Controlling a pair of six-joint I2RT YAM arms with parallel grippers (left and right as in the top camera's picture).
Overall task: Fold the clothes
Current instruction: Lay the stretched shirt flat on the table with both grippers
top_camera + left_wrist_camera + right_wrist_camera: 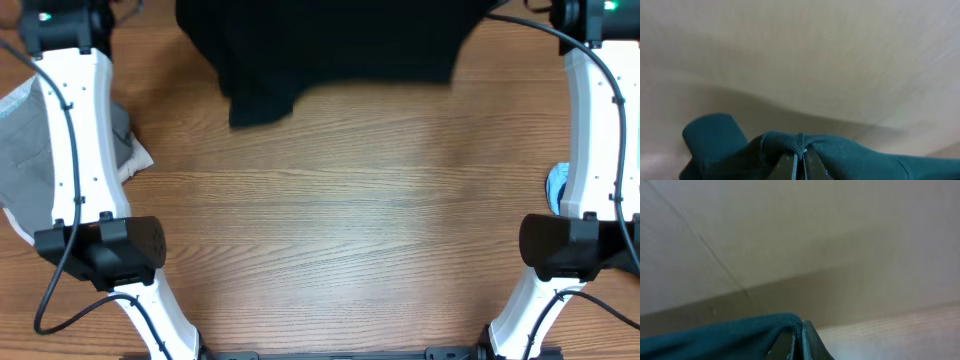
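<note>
1. The wooden surface (330, 230) fills most of the overhead view, and its middle and near parts are bare boards.
2. The black garment (330, 45) is at the far edge, centred between my two arms. It runs out of the top of the picture, and one lobe on its left side reaches nearer than the rest. Its near edge is soft and blurred, so I cannot tell whether it touches the wood there.
3. My left arm (70, 130) runs along the left side and my right arm (600, 130) along the right, both reaching to the far edge.
4. A grey garment (25, 150) lies crumpled at the left edge, partly under my left arm.
5. A light blue garment (556, 185) shows as a small patch at the right edge, mostly hidden by my right arm.
6. My left jaws are clamped together on a gathered fold of the black garment, with dark cloth spreading to either side of the tips.
7. My right jaws are pinched on a hemmed edge of the same garment, the cloth trailing away to the left.
</note>
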